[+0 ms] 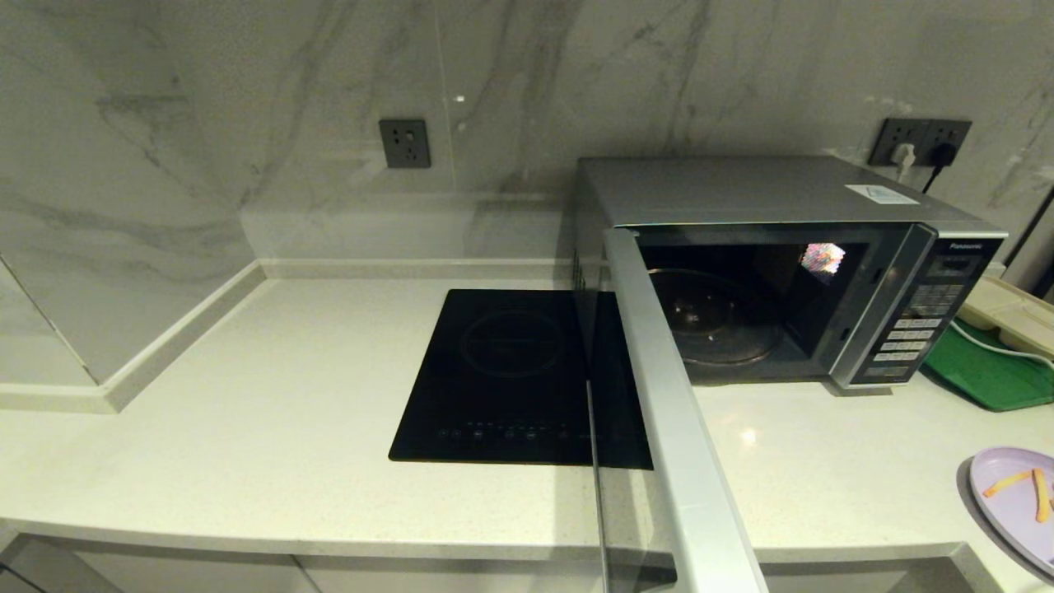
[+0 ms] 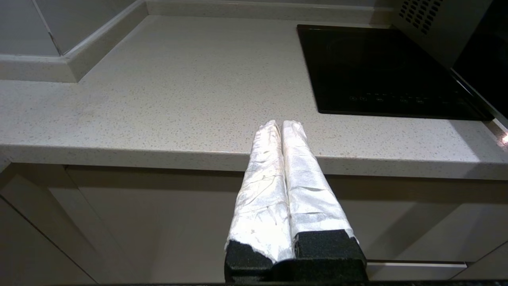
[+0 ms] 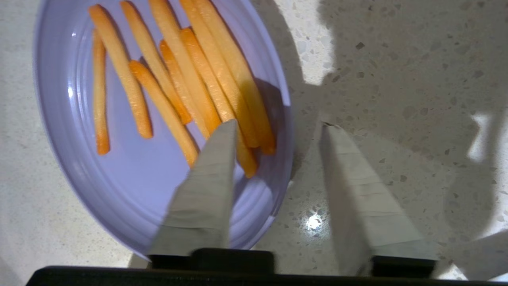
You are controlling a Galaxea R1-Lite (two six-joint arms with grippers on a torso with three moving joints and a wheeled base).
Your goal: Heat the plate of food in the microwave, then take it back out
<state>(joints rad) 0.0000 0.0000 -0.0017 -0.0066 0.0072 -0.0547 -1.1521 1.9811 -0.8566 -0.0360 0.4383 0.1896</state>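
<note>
The silver microwave [image 1: 766, 189] stands at the back right of the counter with its door [image 1: 675, 428] swung wide open toward me and its glass turntable [image 1: 712, 317] bare. The lilac plate of food [image 1: 1017, 502] lies at the counter's front right edge, with orange-yellow fries [image 3: 178, 79] on it. In the right wrist view my right gripper [image 3: 279, 127] hangs open just above the plate [image 3: 119, 178], one finger over the plate's inside, the other over the bare counter beyond its rim. My left gripper [image 2: 281, 124] is shut and empty, raised in front of the counter edge.
A black induction hob [image 1: 510, 379] is set into the counter left of the microwave, partly behind the open door. A green tray [image 1: 988, 371] with a cream object and a white cable lies right of the microwave. Wall sockets [image 1: 918, 142] are behind it.
</note>
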